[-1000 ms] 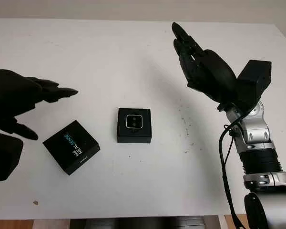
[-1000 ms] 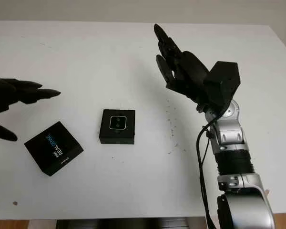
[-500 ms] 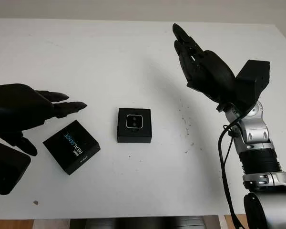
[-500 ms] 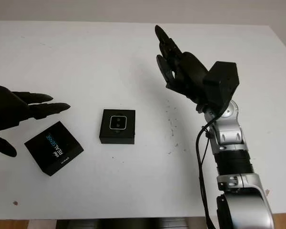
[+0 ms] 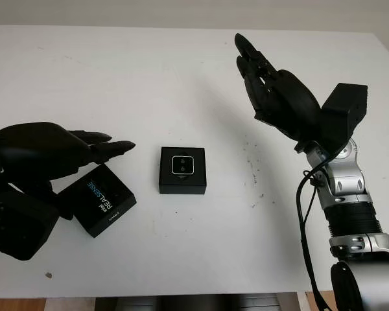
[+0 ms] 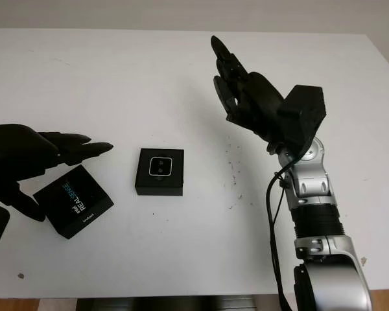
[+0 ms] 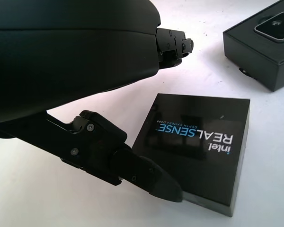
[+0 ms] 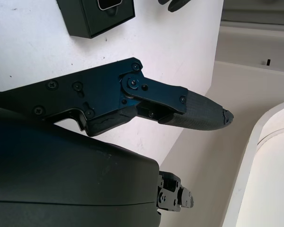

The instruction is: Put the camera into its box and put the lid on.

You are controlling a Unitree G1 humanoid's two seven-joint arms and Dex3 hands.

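I see the camera (image 5: 182, 164) sitting face up in its box (image 5: 182, 171), a small silver body with two dark lenses, framed by the black square tray. The box sits near the middle of the counter (image 5: 149, 78), open on top. At about 8 o'clock from it, well apart, lies the lid (image 5: 98, 200), a black square turned at an angle, with white and blue lettering on its top face; it lies flat on the counter.

My left hand (image 5: 48, 155) hangs over the lid's 10 o'clock edge, fingers (image 5: 113, 148) stretched out toward the box and holding nothing. In the left wrist view the thumb tip (image 7: 163, 184) is down at the lid's (image 7: 199, 146) near edge, just beside it or touching; I cannot tell which.

My right hand (image 5: 272, 87) is raised at about 2 o'clock from the box, well apart from it, palm turned toward the middle of the counter, open and empty, fingers pointing to the far side.
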